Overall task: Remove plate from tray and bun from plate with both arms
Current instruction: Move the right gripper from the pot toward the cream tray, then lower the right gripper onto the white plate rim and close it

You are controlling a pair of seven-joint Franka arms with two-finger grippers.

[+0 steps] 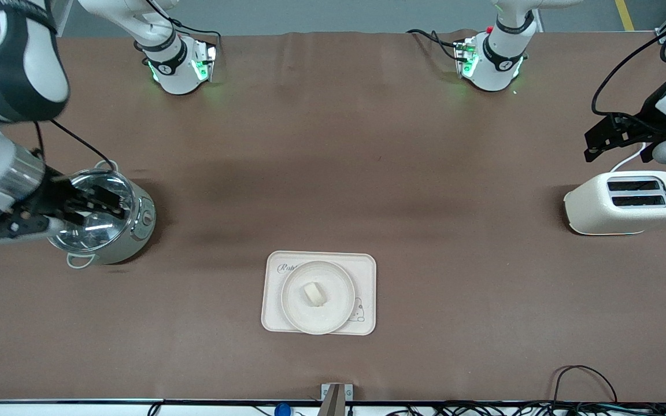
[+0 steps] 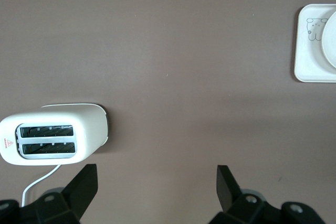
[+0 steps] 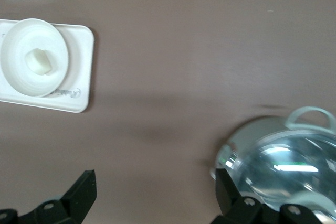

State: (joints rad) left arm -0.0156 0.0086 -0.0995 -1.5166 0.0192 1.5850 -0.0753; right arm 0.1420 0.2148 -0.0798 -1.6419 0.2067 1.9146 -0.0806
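Note:
The round cream plate (image 1: pixel 293 307) lies on the rectangular cream tray (image 1: pixel 363 270) near the front middle of the table. The small pale bun (image 1: pixel 314 293) sits in the middle of the plate. In the right wrist view the plate (image 3: pixel 20 40), bun (image 3: pixel 41 61) and tray (image 3: pixel 80 80) all show. The left wrist view shows the tray (image 2: pixel 307 56) and an edge of the plate (image 2: pixel 332 45). My right gripper (image 1: pixel 104 205) hangs open and empty over the pot (image 1: pixel 136 228), its jaws wide apart (image 3: pixel 156 174). My left gripper (image 1: pixel 590 147) hangs open and empty above the table beside the toaster (image 1: pixel 628 202), jaws wide (image 2: pixel 157 174).
A pale green cooker pot with a glass lid (image 3: pixel 286 171) stands at the right arm's end. A cream two-slot toaster (image 2: pixel 52 140) with a white cord stands at the left arm's end. Black cables (image 1: pixel 581 375) lie along the table's front edge.

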